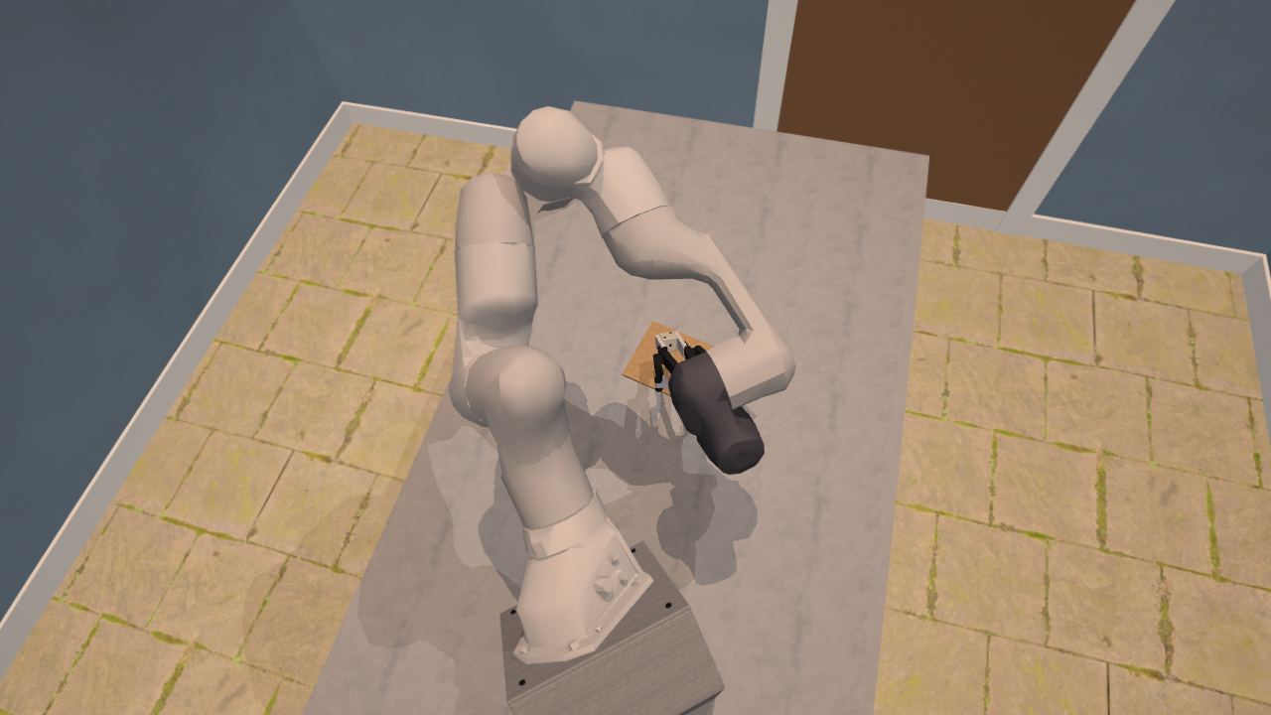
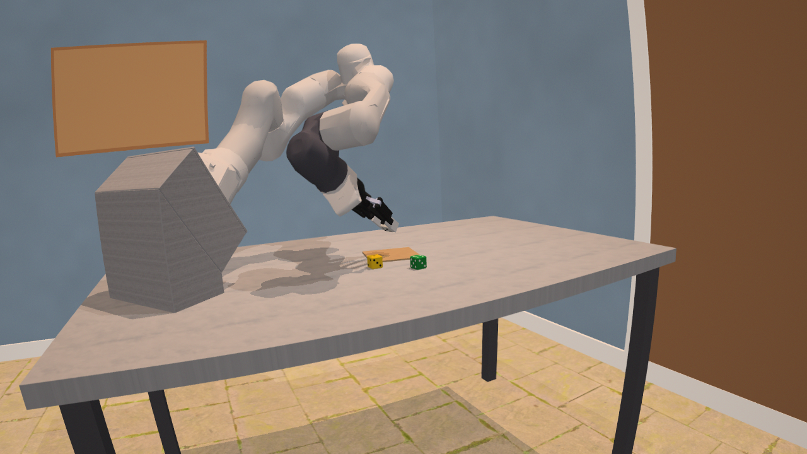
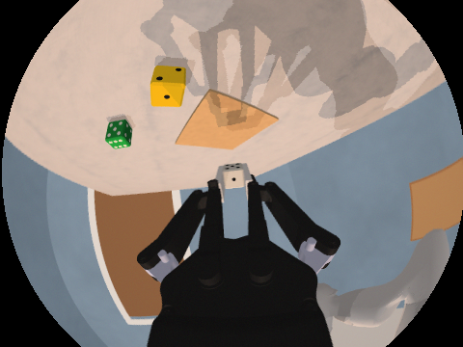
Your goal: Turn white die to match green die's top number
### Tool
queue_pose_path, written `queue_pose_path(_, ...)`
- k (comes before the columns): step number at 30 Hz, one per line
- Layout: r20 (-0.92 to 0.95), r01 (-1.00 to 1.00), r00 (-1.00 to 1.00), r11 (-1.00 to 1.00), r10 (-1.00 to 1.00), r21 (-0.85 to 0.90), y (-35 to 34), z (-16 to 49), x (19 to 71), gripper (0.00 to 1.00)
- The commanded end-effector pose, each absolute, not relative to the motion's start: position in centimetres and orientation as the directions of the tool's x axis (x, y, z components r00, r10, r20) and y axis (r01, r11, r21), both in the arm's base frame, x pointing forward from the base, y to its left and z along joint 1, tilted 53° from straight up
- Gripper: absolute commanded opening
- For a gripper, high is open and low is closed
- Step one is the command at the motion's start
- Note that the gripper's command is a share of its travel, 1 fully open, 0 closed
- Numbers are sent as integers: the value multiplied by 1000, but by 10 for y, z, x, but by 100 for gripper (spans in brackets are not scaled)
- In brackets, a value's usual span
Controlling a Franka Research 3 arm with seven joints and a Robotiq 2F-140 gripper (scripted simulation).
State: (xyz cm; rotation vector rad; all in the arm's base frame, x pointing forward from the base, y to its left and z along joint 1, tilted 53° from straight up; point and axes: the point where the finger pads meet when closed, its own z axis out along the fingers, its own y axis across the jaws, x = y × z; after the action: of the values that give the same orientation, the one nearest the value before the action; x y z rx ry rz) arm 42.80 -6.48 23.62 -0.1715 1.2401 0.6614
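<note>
The black two-finger gripper (image 1: 670,342) (image 2: 388,224) (image 3: 233,172) is clamped on the small white cubic die (image 1: 669,340) (image 3: 233,178), held above the grey rectangular table (image 1: 826,311) (image 2: 507,270) (image 3: 63,120), inward from its edges and corners. In the exterior view, its fingers largely hide the die; from the top, the arm covers part of the flat orange square mat (image 1: 641,364) (image 2: 403,253) (image 3: 217,127).

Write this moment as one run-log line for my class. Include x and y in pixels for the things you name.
claw (image 1: 670,345) (image 2: 389,226) (image 3: 233,172): shut on white die (image 1: 668,339) (image 2: 387,227) (image 3: 233,178) | position: above table (image 1: 835,266) (image 2: 507,253) (image 3: 63,96) | mat (image 1: 641,362) (image 2: 398,253) (image 3: 219,127): flat | release: pending
</note>
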Motion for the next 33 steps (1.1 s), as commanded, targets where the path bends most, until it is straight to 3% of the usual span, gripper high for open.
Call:
queue_pose_path(1, -900, -532, 292, 837, 325, 129, -69, 255, 427, 16)
queue_pose_path(33, -899, -532, 292, 837, 325, 129, -39, 219, 466, 16)
